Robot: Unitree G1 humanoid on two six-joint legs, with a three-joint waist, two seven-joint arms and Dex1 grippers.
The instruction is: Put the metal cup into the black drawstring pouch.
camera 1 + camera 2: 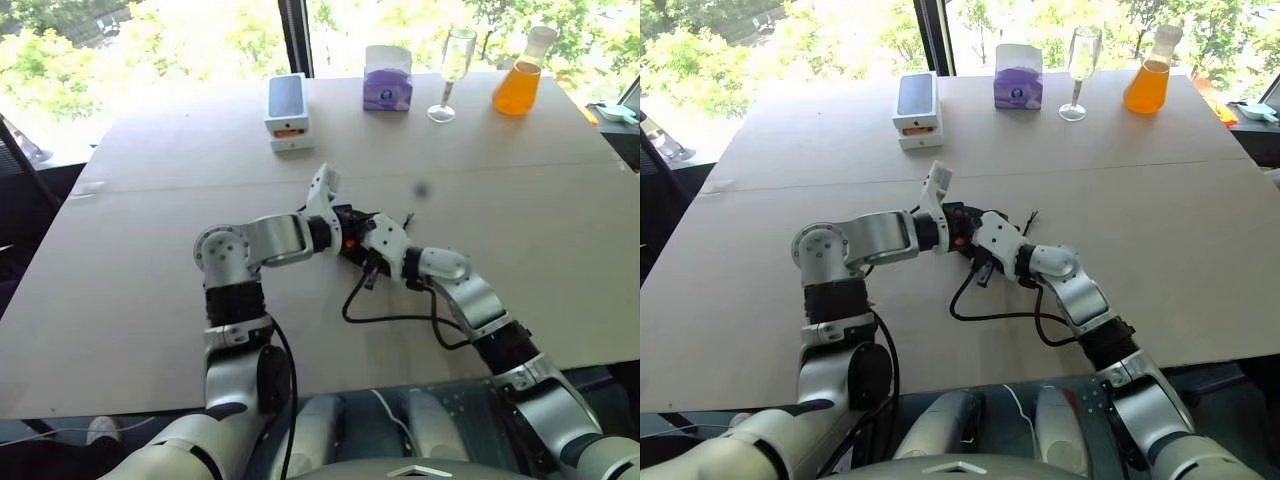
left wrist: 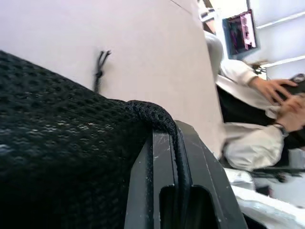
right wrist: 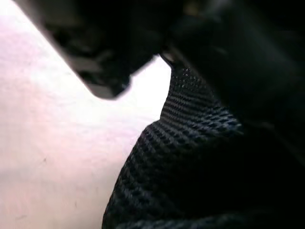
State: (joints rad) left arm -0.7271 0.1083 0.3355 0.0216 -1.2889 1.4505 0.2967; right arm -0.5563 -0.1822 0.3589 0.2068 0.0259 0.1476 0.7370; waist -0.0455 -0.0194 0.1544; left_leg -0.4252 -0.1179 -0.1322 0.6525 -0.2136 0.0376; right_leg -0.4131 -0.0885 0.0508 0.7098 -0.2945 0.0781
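Note:
Both grippers meet over the middle of the table (image 1: 150, 300) with the black drawstring pouch (image 1: 354, 222) bunched between them. In the left wrist view, my left gripper (image 1: 348, 240) is shut on the rim of the pouch's (image 2: 57, 143) black mesh fabric. Its thin knotted cord (image 2: 100, 67) trails onto the tabletop beyond. My right gripper (image 1: 364, 254) comes in from the right, shut on the pouch, and the mesh (image 3: 190, 167) lies right against its camera. The metal cup is hidden.
Along the far edge stand a white box with a dark top (image 1: 288, 110), a purple tissue box (image 1: 388, 80), a clear stemmed glass (image 1: 452, 70) and a flask of orange liquid (image 1: 520, 80). A black cable (image 1: 400, 318) loops under the right arm. A seated person (image 2: 257, 119) is beside the table.

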